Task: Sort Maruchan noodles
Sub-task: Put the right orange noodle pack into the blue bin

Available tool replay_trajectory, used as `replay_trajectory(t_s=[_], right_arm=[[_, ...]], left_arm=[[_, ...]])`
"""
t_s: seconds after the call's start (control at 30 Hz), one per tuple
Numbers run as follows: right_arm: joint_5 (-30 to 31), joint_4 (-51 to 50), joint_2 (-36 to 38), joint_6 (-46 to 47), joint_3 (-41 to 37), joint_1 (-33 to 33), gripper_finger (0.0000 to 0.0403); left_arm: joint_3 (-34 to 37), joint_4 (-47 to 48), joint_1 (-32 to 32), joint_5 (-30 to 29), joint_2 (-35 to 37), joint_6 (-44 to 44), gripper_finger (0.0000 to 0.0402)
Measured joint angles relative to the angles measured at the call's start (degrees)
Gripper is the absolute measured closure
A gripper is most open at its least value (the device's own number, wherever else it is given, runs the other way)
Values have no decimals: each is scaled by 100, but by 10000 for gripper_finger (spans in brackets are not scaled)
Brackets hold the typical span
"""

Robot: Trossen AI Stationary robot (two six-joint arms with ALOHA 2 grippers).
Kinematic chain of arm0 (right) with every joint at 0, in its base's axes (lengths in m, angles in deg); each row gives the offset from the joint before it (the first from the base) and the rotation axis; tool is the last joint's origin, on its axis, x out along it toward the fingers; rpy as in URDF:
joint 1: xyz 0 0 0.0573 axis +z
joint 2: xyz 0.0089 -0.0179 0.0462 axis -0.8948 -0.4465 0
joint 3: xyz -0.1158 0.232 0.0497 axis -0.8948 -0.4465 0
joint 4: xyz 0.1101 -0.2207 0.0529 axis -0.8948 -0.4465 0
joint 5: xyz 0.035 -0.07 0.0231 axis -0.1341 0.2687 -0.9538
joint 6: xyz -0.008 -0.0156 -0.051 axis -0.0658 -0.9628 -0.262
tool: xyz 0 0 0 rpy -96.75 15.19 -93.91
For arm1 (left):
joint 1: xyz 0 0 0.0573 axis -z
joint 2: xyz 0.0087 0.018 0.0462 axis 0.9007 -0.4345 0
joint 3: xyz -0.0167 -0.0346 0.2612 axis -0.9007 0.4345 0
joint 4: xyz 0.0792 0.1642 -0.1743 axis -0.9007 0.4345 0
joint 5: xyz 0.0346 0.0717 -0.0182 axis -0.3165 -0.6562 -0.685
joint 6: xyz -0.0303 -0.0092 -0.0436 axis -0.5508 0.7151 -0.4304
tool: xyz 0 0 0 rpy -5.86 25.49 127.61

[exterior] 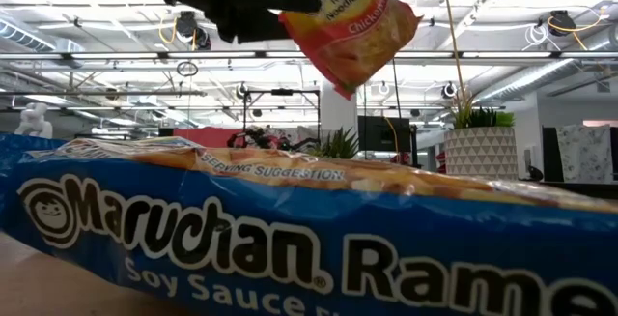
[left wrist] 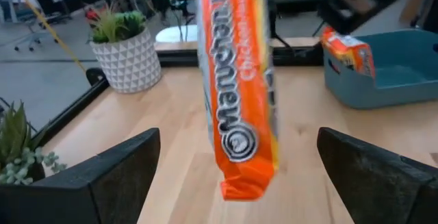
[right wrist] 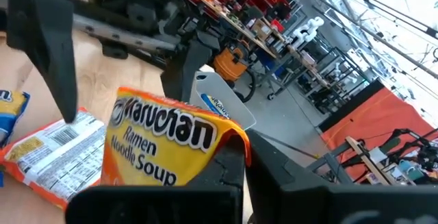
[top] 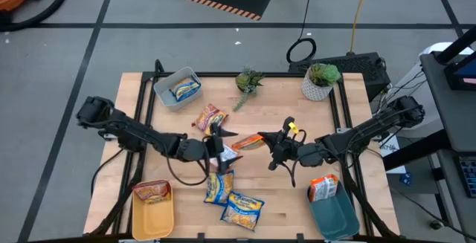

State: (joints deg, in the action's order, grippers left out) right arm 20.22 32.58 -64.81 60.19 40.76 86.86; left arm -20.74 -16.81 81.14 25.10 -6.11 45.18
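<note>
An orange Maruchan noodle packet (top: 245,143) hangs in the air over the table's middle, with my right gripper (top: 262,140) shut on it. My left gripper (left wrist: 238,138) is open, coming level from the table's left. Its two fingers stand wide on either side of the packet (left wrist: 239,94), which faces it edge-on, and do not touch it. One more orange packet (top: 210,117) lies flat on the table behind them. Two blue packets (top: 219,187) (top: 244,209) lie near the front edge, one of them filling the low view (exterior: 290,248). My right gripper pinches the orange packet by one crumpled end (right wrist: 229,142) between its two fingers, coming about level from the table's right. The packet is lifted clear of the table and sticks out beyond the fingertips toward the left arm, tilted, its free end (exterior: 348,70) hanging down.
A grey bin (top: 165,98) at the back left holds a blue packet. A yellow bin (top: 152,217) at the front left and a teal bin (top: 335,217) at the front right hold one packet each. Two potted plants (top: 249,81) (top: 320,81) stand along the far edge.
</note>
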Motion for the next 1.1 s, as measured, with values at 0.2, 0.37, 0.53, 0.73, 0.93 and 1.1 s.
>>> replay_trajectory(t_s=[0.2,0.37,0.53,0.73,0.93,1.1], right_arm=[[-1,173,0,6,0,0,403],[-3,187,0,8,0,0,403],[-3,185,0,10,0,0,403],[-3,182,0,10,0,0,403],[-3,171,0,148,0,0,403],[-9,137,0,161,0,0,403]], left_arm=[[2,-502,-138,-3,-263,-158,5],[2,-802,-139,6,-540,214,5],[4,-1015,-148,8,-664,275,35],[4,-1132,-209,4,-655,269,109],[2,-1179,-205,50,-653,265,188],[4,-1225,-205,42,-653,271,260]])
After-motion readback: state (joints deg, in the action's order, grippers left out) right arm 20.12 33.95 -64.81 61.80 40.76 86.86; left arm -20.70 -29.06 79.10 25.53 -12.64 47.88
